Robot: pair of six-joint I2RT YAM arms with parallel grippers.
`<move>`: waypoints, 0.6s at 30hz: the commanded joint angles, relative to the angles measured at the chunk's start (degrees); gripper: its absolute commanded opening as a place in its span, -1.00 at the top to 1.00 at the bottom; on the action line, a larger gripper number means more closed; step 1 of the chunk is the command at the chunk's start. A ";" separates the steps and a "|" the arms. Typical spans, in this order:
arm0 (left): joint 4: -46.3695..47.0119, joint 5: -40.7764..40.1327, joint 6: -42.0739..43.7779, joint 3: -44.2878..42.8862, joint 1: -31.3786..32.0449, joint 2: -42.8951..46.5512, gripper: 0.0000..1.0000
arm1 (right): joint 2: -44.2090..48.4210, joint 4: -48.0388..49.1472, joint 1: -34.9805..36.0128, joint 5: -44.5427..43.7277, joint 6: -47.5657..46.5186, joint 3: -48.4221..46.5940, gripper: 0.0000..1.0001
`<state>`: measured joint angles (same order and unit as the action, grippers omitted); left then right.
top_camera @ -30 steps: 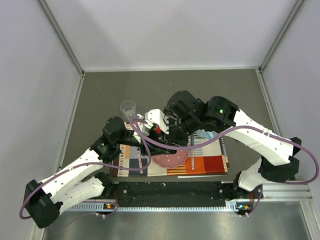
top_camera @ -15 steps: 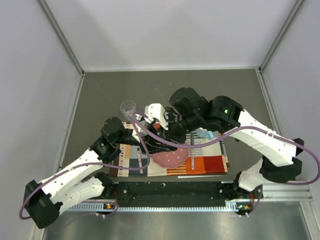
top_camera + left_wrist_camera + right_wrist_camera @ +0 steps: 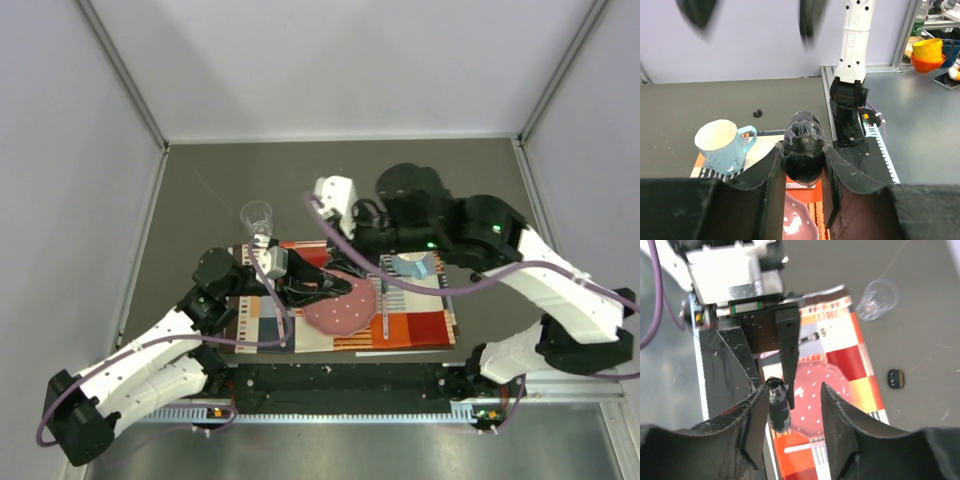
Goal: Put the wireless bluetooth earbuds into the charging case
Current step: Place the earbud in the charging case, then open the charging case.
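My left gripper (image 3: 318, 283) is shut on the charging case (image 3: 802, 150), a black rounded pebble held above the patterned mat (image 3: 420, 325) beside the pink plate (image 3: 340, 312). The case's lid looks closed. My right gripper (image 3: 352, 248) hangs above it with jaws apart and empty (image 3: 793, 389). In the right wrist view the case (image 3: 779, 402) sits just below its left finger (image 3: 757, 420). One tiny black earbud (image 3: 758, 113) lies on the grey table past the mug. Another small black piece (image 3: 895, 378), likely the other bud, lies on the table off the mat's far edge.
A light blue mug (image 3: 412, 266) stands on the mat's right part and also shows in the left wrist view (image 3: 722, 145). A clear glass (image 3: 257, 215) stands at the mat's far left corner. A white utensil (image 3: 384, 318) lies right of the plate. The right arm's base (image 3: 850, 115) is close by.
My right gripper has lifted and drawn back to the right, away from the left gripper. My left gripper has hardly moved, only turned a little, with the case still in it.
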<state>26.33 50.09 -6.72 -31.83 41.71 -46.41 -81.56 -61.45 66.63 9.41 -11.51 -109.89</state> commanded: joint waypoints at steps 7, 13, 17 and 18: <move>8.65 -8.42 -0.57 3.88 0.21 4.49 1.00 | 16.33 16.98 -11.32 -12.49 14.65 9.14 -0.31; 9.09 -13.07 -0.49 5.11 0.21 7.65 1.00 | 19.86 16.19 -34.69 -6.10 27.40 20.39 -0.41; 11.20 -18.61 -0.31 7.13 0.21 10.20 1.00 | 18.02 18.19 -38.60 17.36 32.14 23.74 -0.36; 12.25 -20.62 -0.22 7.57 0.21 10.90 1.00 | 18.28 19.69 -35.46 21.92 32.77 24.80 -0.40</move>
<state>32.67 36.60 -7.03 -25.96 41.76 -37.85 -62.81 -45.95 28.49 10.79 13.96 -87.48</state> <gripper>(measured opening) 0.340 0.681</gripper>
